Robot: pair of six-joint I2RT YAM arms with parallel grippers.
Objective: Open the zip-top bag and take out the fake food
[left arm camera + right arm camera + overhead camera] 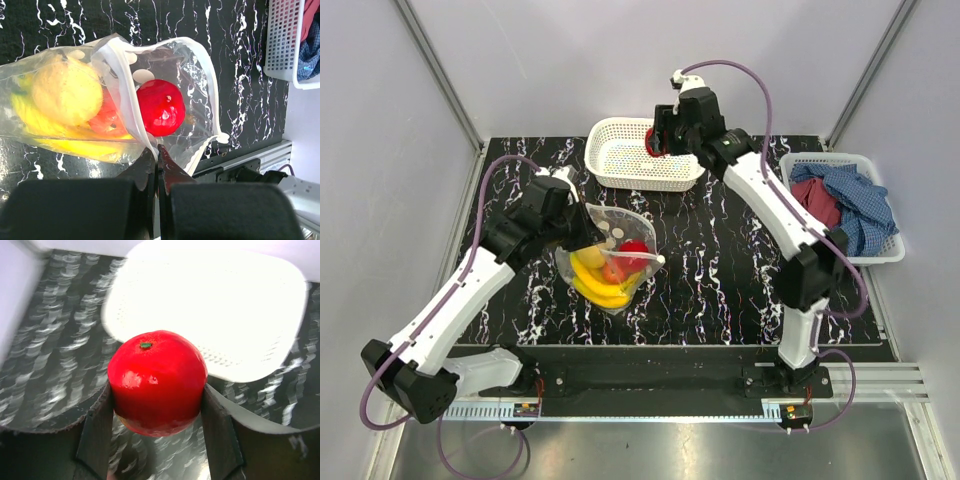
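Observation:
The clear polka-dotted zip-top bag (610,262) lies at the table's middle with its mouth agape. My left gripper (158,148) is shut on the bag's white zip rim (122,75). Inside the bag are fake food pieces: a red round fruit (161,107), a yellow-orange round fruit (67,90) and a yellow banana bunch (595,283). My right gripper (156,390) hangs at the near rim of the white mesh basket (620,175), its fingers pressed on both sides of another red round fruit (157,377).
A second white basket (885,255) at the right edge holds red and blue cloths (845,200). Grey walls enclose the table on three sides. The arm bases and a metal rail run along the near edge.

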